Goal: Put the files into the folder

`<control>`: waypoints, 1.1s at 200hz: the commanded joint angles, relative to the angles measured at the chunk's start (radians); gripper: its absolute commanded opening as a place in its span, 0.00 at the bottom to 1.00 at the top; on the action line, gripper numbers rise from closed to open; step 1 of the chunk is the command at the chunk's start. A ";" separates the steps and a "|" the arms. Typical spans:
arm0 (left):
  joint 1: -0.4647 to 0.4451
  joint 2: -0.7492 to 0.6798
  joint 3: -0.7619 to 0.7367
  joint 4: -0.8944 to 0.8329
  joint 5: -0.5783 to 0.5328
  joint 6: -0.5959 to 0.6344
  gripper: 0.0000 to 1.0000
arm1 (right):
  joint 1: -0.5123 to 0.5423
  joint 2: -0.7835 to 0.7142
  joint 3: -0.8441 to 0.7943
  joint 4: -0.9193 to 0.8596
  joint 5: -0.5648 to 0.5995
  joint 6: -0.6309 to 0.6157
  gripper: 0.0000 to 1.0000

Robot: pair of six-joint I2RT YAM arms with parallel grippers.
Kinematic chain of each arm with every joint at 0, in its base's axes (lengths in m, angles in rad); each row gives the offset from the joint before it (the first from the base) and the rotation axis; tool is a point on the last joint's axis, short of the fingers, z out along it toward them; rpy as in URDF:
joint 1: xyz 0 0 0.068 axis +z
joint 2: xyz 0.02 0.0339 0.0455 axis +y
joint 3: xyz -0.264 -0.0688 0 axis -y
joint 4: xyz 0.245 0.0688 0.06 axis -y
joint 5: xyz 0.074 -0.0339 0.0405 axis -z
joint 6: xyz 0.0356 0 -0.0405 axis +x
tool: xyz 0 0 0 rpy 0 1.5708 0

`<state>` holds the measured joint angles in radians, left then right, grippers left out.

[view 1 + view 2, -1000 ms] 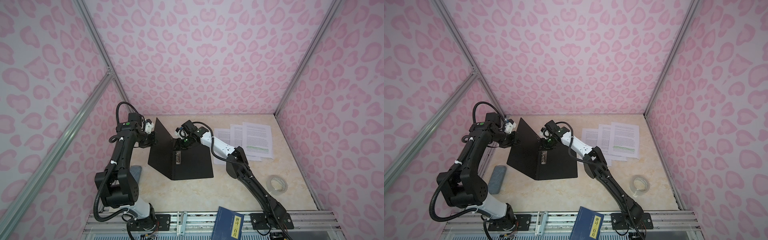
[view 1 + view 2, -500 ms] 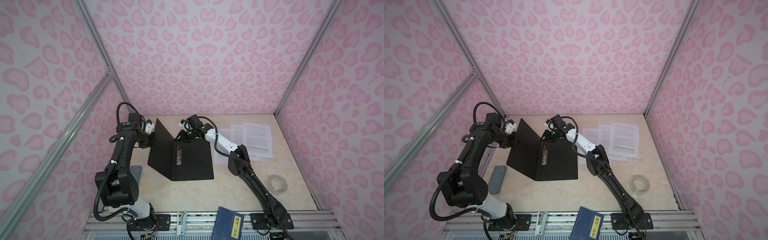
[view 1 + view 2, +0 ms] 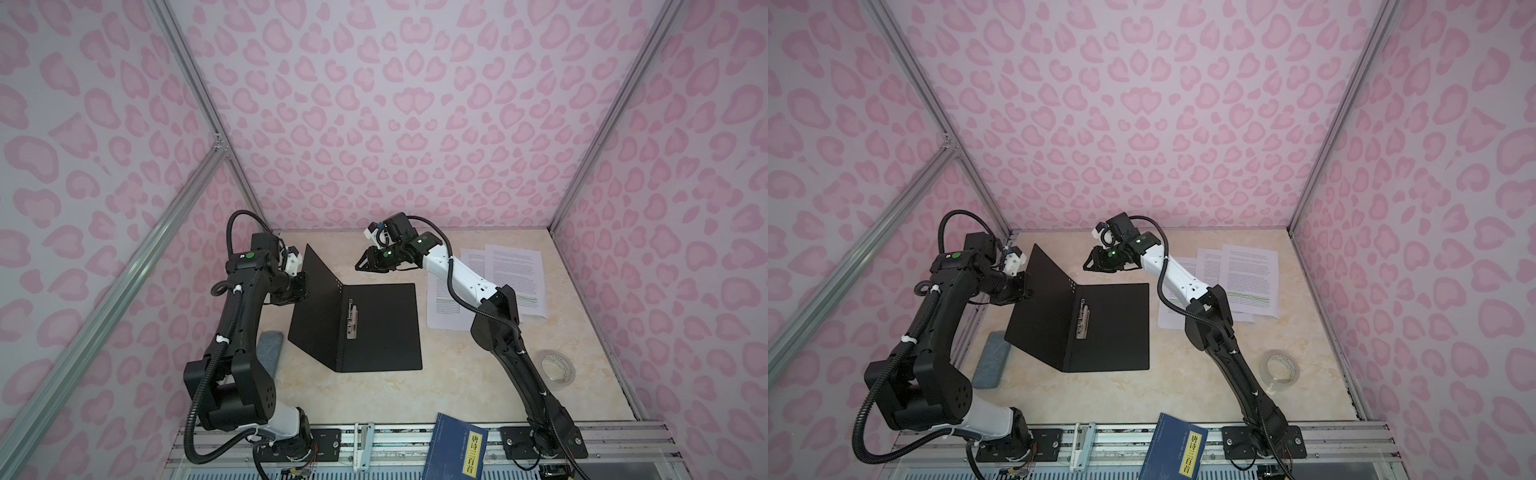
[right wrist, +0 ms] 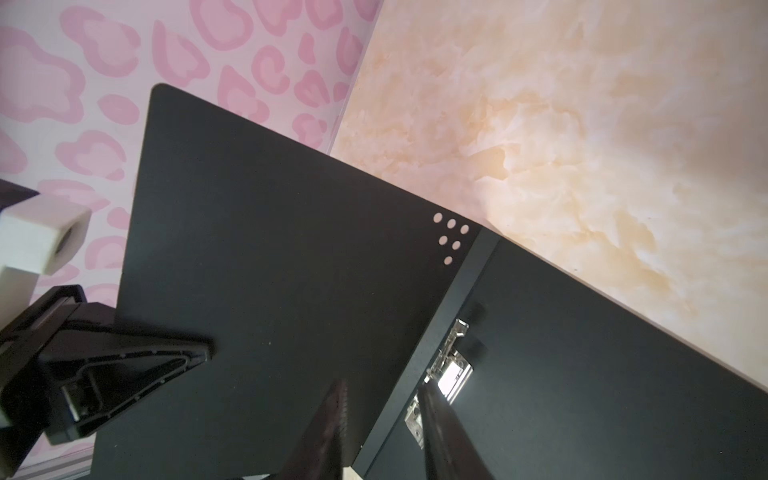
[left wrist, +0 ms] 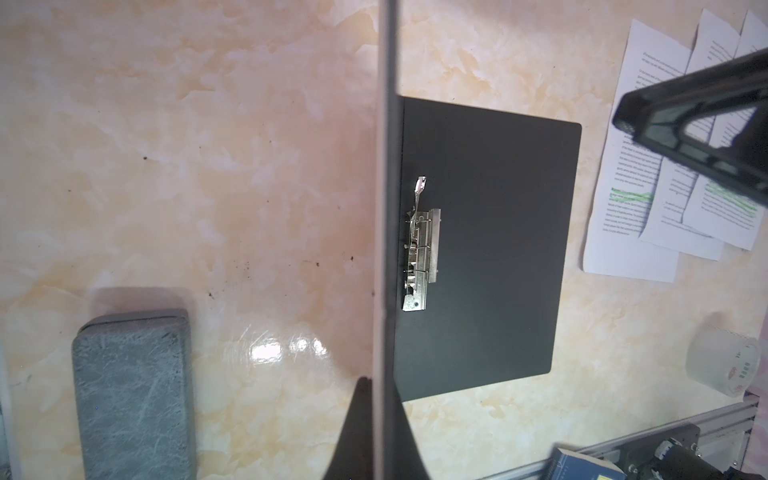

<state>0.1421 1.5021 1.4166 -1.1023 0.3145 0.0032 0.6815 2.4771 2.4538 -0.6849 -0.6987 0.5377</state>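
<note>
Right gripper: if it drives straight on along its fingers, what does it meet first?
Most likely the folder: the right gripper points at its raised cover near the spine, beside the metal clip. Nothing sits between; depth is unclear.

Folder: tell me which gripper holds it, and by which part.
The left gripper is shut on the folder, pinching the free outer edge of its raised cover. The right gripper holds nothing; its jaws stand apart, clear of the folder.

I see the marbled desk point(image 3: 374, 395) carrying an open folder point(image 3: 382, 332), paper sheets point(image 3: 511, 270) and a tape roll point(image 5: 721, 361) to its right, and a grey pad point(image 3: 992, 361) to its left.
</note>
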 commanded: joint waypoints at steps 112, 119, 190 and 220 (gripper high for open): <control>0.076 -0.104 -0.167 -0.033 -0.173 0.053 0.23 | 0.025 -0.130 -0.283 0.037 0.033 -0.053 0.37; 0.084 -0.105 -0.170 -0.033 -0.176 0.056 0.26 | 0.026 -0.128 -0.285 0.034 0.034 -0.053 0.37; 0.134 -0.092 -0.179 -0.014 -0.245 0.086 0.59 | 0.035 -0.172 -0.419 0.078 0.053 -0.056 0.37; 0.141 -0.088 -0.191 0.012 -0.272 0.093 0.72 | 0.035 -0.184 -0.464 0.041 0.087 -0.083 0.38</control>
<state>0.2775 1.4120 1.2343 -1.1069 0.0822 0.0795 0.7151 2.3020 2.0239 -0.6338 -0.6487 0.4862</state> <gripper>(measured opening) 0.681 0.375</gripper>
